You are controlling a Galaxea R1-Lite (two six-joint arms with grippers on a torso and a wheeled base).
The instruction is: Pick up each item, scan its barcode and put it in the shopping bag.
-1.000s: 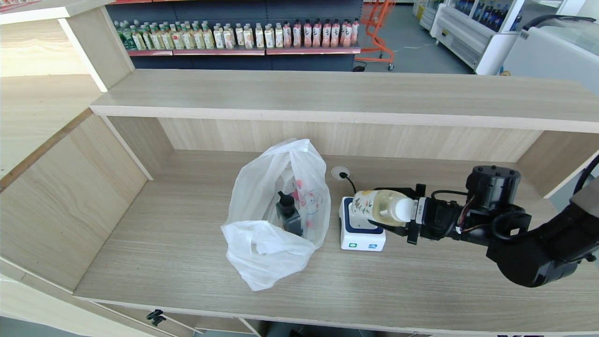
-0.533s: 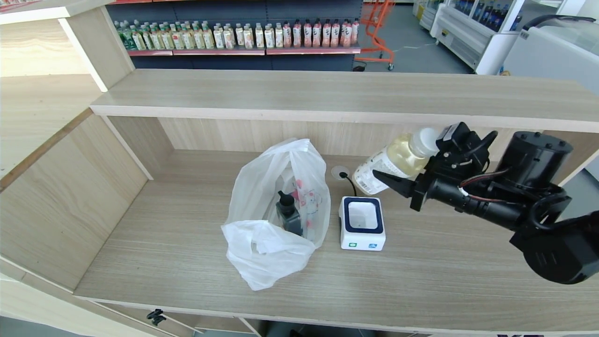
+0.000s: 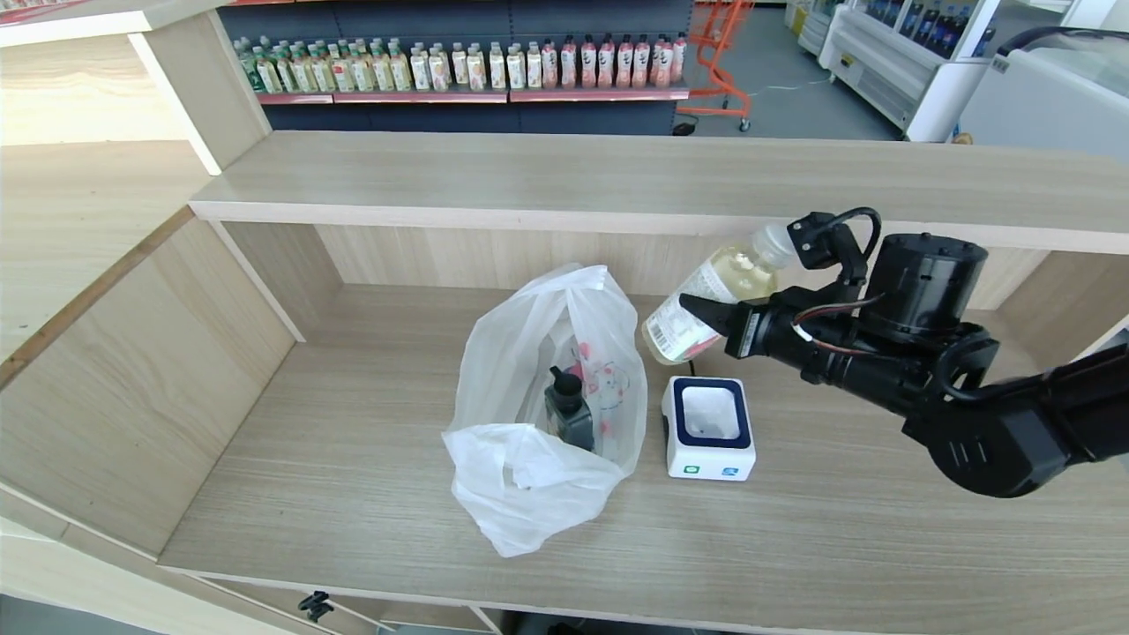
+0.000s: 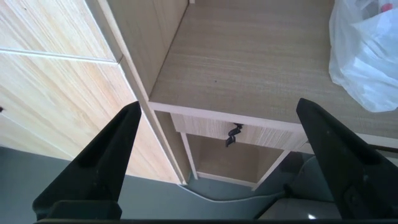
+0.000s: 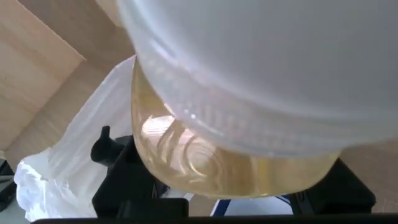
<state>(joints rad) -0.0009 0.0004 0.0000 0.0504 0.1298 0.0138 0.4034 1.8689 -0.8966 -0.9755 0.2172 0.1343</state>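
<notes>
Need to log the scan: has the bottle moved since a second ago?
Yes. The bottle in the right claw has risen above the scanner and tilts toward the bag.

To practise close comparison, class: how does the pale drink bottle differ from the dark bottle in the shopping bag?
The pale drink bottle is clear, with yellowish liquid and a white cap; the dark bottle is dark grey-green with a black pump top. The pale drink bottle is tilted in the air, gripped by the right tool; the dark bottle stands upright inside the shopping bag. Both are bottles with a narrower top.
</notes>
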